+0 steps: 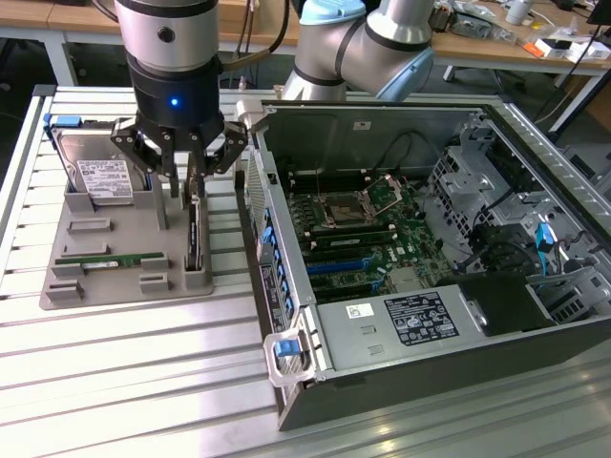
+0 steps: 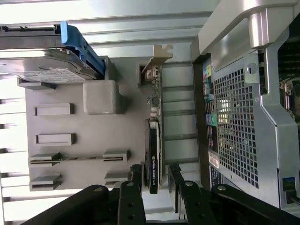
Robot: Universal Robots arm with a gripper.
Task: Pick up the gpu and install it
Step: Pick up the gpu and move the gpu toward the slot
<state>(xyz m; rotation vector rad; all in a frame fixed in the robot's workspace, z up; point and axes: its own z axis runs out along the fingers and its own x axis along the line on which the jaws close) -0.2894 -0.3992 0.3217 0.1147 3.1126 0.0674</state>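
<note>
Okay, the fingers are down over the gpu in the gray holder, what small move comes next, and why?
Probably close the fingers on the gpu: they stand open, one on each side of the upright card, which sits in its slot in the gray holder.

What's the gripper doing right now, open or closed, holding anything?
Gripper: open, one finger on each side of the gpu, nothing held.

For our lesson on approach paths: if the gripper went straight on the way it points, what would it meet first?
Probably the gpu, standing on edge in the grey holder: the gripper points down at it, open jaws to either side of the card. How close is unclear.
</note>
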